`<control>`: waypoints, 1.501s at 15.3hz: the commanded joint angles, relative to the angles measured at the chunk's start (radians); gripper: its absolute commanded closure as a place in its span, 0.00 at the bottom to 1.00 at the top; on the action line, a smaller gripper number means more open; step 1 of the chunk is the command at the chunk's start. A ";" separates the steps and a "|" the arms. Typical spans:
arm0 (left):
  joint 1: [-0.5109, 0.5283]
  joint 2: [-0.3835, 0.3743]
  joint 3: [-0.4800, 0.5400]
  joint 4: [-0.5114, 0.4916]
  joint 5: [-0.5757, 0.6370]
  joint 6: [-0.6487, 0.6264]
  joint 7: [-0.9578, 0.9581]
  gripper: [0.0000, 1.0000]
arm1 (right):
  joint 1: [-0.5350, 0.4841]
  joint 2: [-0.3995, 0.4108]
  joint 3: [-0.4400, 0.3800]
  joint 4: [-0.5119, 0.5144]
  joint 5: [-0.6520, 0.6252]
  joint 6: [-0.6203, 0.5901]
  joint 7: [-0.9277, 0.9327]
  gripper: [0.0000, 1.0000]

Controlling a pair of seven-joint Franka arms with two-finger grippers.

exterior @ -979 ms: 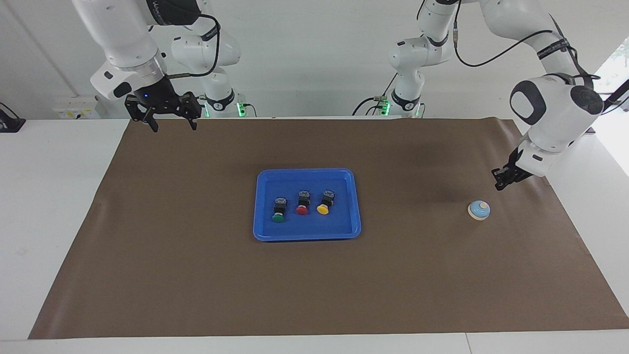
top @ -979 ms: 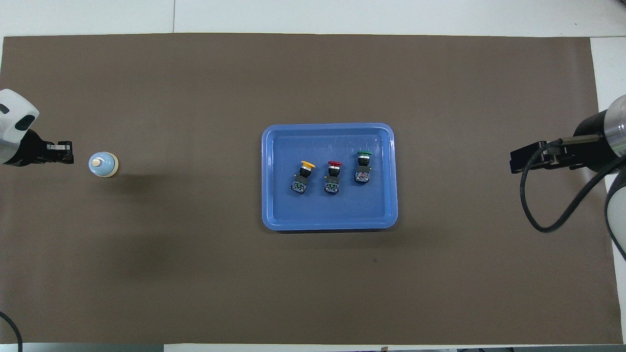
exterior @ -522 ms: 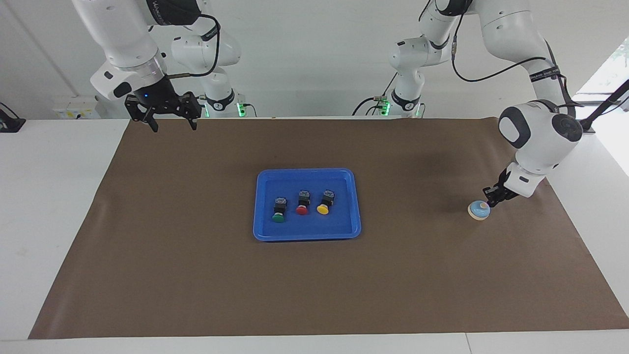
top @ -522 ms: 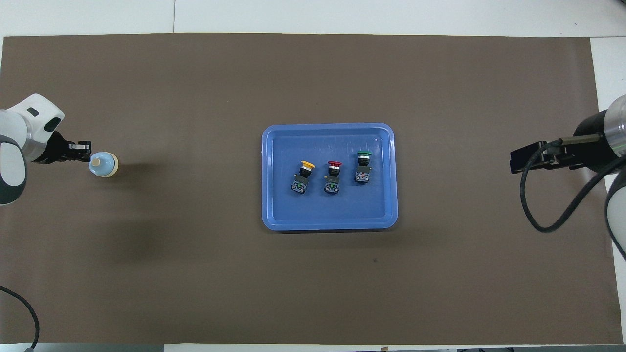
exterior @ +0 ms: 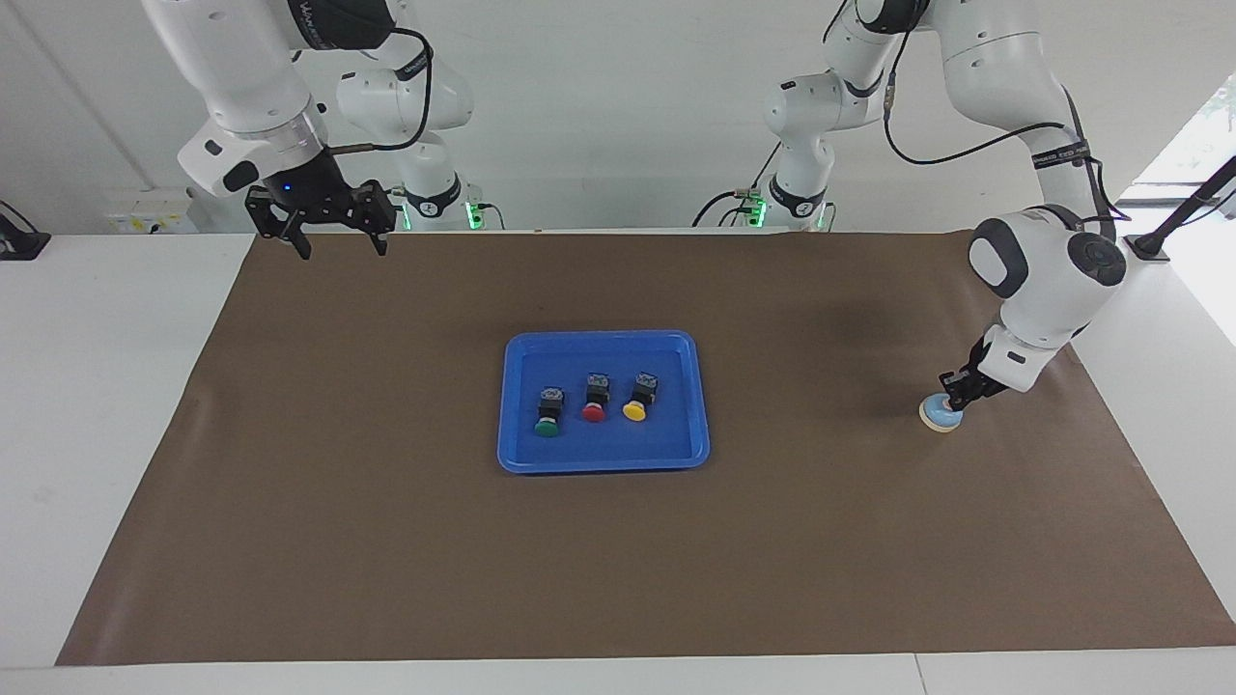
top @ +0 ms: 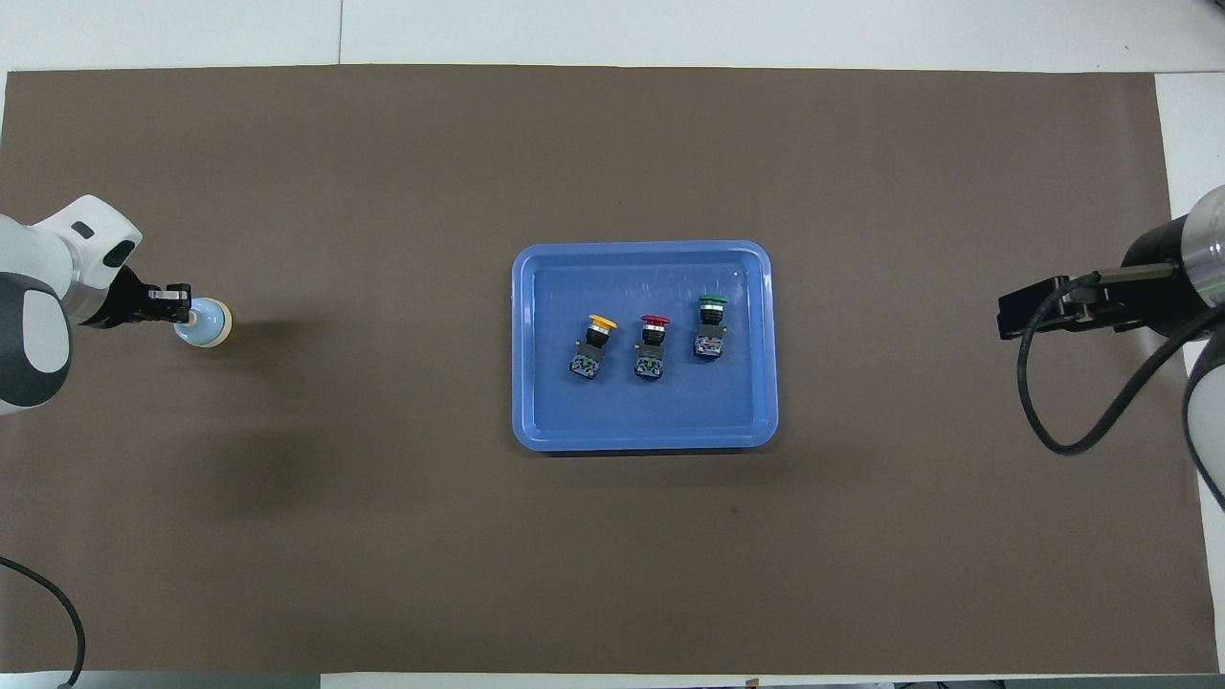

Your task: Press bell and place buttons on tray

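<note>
Showing glossy white arm shells with dark grey joint caps, black grippers (exterior: 333,232), black cables looping along both arms, green lights glowing at both bases, black band lettering on upper links.

Three buttons (exterior: 592,398) in one blue tray (exterior: 517,450), one bell (exterior: 937,415), two grippers, one brown mat (exterior: 386,541).

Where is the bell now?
The bell sits on the brown mat at the left arm's end, apart from the tray, under the left tool.
</note>
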 commanded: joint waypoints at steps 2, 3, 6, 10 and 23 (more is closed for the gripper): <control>-0.055 -0.044 0.002 0.159 0.017 -0.290 -0.007 0.45 | -0.020 -0.004 0.013 0.004 -0.006 -0.018 -0.022 0.00; -0.064 -0.053 0.000 0.193 0.015 -0.348 -0.007 0.25 | -0.020 -0.004 0.013 0.004 -0.006 -0.018 -0.022 0.00; -0.101 -0.125 -0.004 0.218 0.015 -0.453 -0.012 0.00 | -0.020 -0.004 0.013 0.004 -0.006 -0.018 -0.022 0.00; -0.096 -0.253 -0.007 0.187 0.014 -0.599 -0.011 0.00 | -0.020 -0.004 0.013 0.004 -0.006 -0.018 -0.022 0.00; -0.103 -0.195 -0.007 0.331 0.012 -0.649 -0.011 0.00 | -0.020 -0.004 0.013 0.004 -0.006 -0.018 -0.022 0.00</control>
